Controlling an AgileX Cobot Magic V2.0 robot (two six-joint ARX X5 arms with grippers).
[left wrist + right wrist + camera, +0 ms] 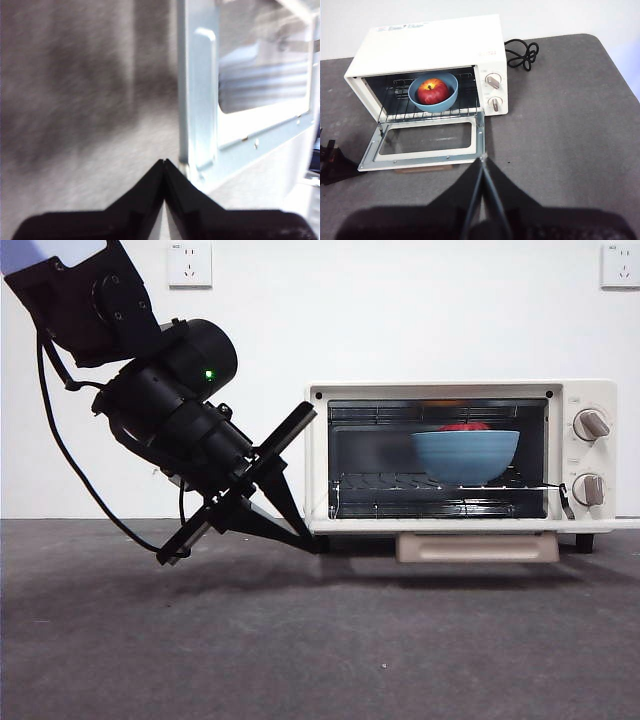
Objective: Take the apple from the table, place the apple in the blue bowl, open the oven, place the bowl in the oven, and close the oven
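Observation:
The cream-white oven (592,390) (430,42) stands open, its glass door (425,150) (250,75) folded down level a little above the table (300,640). The blue bowl (466,455) (435,104) sits on the oven's wire rack with the red apple (432,91) (464,427) inside it. My left gripper (312,543) (164,163) is shut with nothing in it, and its tips are low beside the door's left corner, close to the table. Well above the table and in front of the door hangs my right gripper (482,161), shut and holding nothing.
The beige bar handle (477,547) shows under the door's front edge. Two knobs (591,424) (588,489) sit on the oven's right side. A coiled black cable (522,52) lies behind the oven to the right.

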